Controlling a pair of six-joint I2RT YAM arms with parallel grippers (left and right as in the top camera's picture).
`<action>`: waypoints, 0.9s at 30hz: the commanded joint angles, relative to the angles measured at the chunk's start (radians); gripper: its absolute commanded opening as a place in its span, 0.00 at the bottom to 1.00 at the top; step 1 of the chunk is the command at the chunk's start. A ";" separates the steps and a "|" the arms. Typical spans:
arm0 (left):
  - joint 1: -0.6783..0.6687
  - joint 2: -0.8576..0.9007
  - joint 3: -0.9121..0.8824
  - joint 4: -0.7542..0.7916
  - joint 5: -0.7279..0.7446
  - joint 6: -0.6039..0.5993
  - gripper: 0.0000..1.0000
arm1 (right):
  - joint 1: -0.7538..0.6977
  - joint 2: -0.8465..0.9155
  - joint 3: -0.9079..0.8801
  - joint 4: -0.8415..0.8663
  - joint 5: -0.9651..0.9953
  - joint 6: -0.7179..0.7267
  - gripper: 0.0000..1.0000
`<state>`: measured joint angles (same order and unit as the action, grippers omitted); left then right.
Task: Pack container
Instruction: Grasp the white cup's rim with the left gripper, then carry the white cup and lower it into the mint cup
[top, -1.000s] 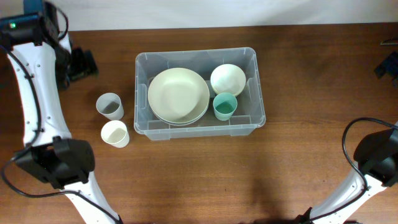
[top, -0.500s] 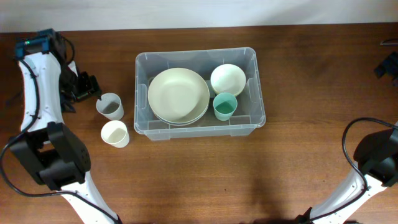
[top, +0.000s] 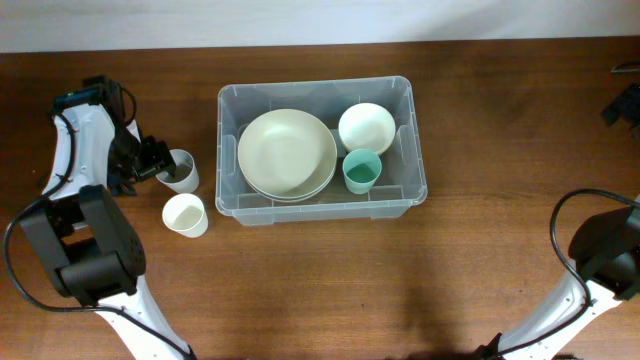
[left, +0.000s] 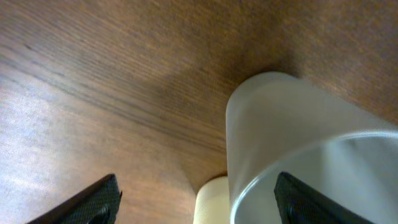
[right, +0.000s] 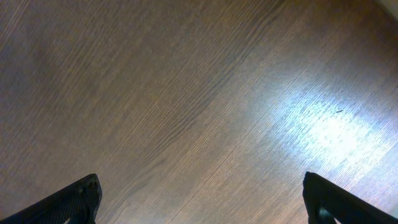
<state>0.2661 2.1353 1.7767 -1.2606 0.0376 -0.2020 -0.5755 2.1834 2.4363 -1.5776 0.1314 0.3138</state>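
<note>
Container (top: 310, 86), clear and rectangular with rounded corners, sits on the brown wooden table (top: 480, 260) in the upper middle of the overhead frame, long side running left to right. A large cream plate (top: 287, 152) fills its left half; a second rim shows under the plate's lower edge, so it probably lies on another plate. In the upper right of the bin is a white bowl (top: 366, 127). Just below the bowl, close enough that I cannot tell whether they touch, a teal cup (top: 361, 171) stands upright with its mouth up.

Outside the bin, to its left, two more cups stand upright on the wood. The grey translucent cup (top: 183, 176) is nearer the frame's top. The white cup (top: 185, 215) is just below it and slightly to the right, apart from the bin wall.

The left gripper (top: 160, 160) is at the grey cup's left side. In the left wrist view its fingers (left: 93, 202) are spread wide, with the cup's wall and rim filling the right half of the frame. The finger at the lower right overlaps the cup, but contact is unclear, and nothing is pinched.

The right gripper (right: 200, 186) hangs over bare wood with its jaws spread fully apart and nothing between them.
</note>
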 joint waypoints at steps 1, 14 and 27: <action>0.000 -0.023 -0.030 0.024 0.008 0.017 0.69 | -0.008 0.013 -0.003 0.000 0.012 0.005 0.99; 0.001 -0.024 -0.029 0.050 0.008 0.016 0.01 | -0.008 0.013 -0.003 0.000 0.012 0.005 0.99; 0.003 -0.026 0.177 0.050 0.031 0.016 0.01 | -0.008 0.013 -0.003 0.000 0.012 0.005 0.99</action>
<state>0.2649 2.1345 1.8301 -1.2076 0.0456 -0.1875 -0.5758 2.1838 2.4363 -1.5780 0.1314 0.3141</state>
